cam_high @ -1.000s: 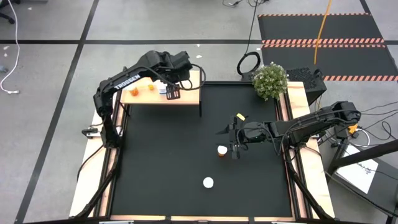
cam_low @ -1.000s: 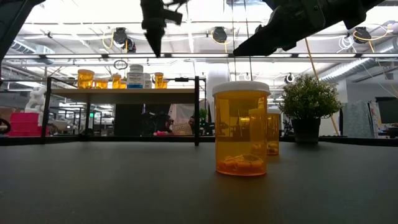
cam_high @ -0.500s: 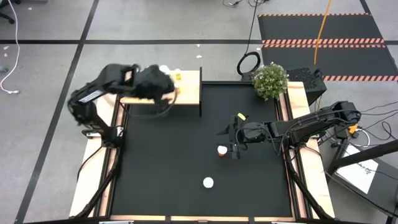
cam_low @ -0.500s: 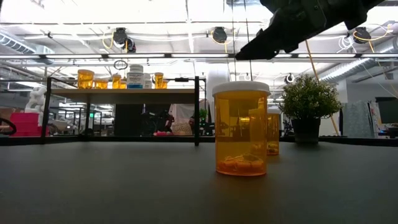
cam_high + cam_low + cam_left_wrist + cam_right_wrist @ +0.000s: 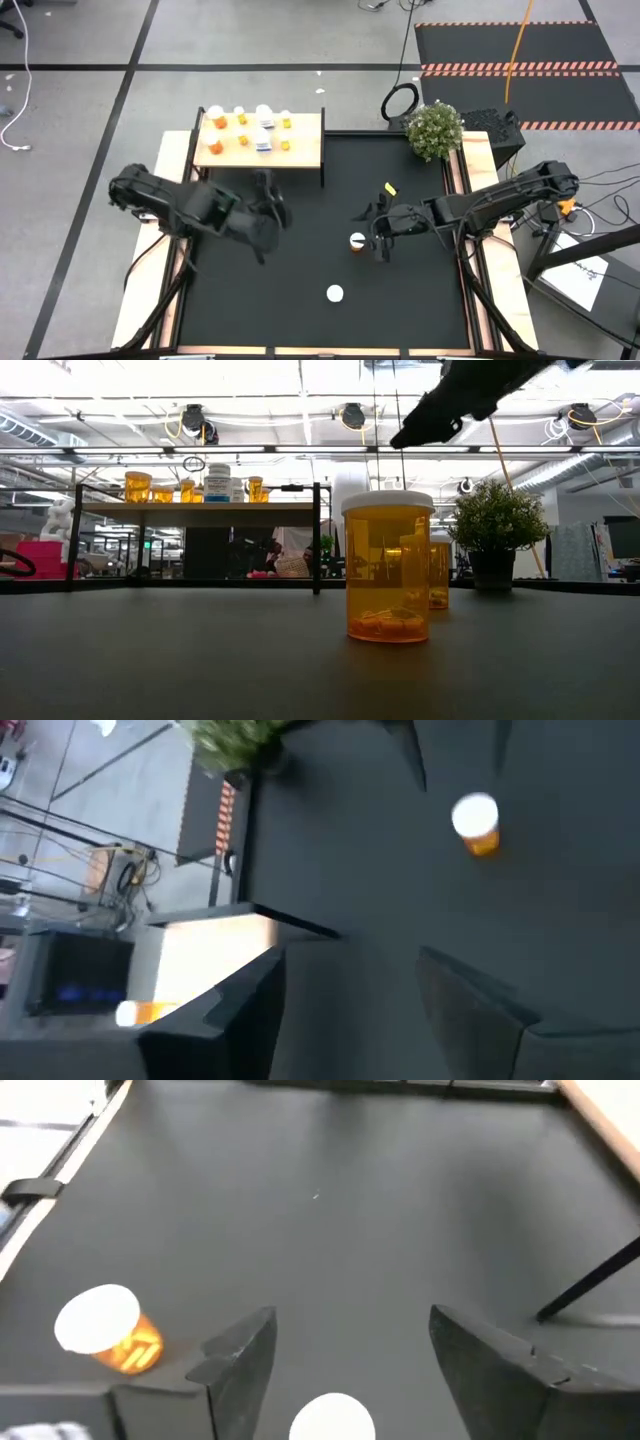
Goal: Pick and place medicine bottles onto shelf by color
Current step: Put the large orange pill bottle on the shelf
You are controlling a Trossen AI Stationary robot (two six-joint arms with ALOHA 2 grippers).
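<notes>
The right gripper [image 5: 381, 240] hovers over the black mat [image 5: 300, 300] with its fingers spread apart and nothing between them. An orange bottle with a white cap [image 5: 357, 242] stands upright just to its left, and the right wrist view shows that cap low between the two fingers. A second orange bottle [image 5: 335, 293] stands nearer the front edge, well apart from the first.

The step in hand looks like picking the bottle by the right gripper. To do it well, centre the fingers on either side of the bottle body below the cap, come down straight so neither finger tips it, then close on the body rather than the cap.

The left gripper [image 5: 262, 222] is over the left part of the mat, fingers parted and empty. The shelf [image 5: 305, 150] stands at the far left and already carries several bottles, so the orange group there is the likely target
</notes>
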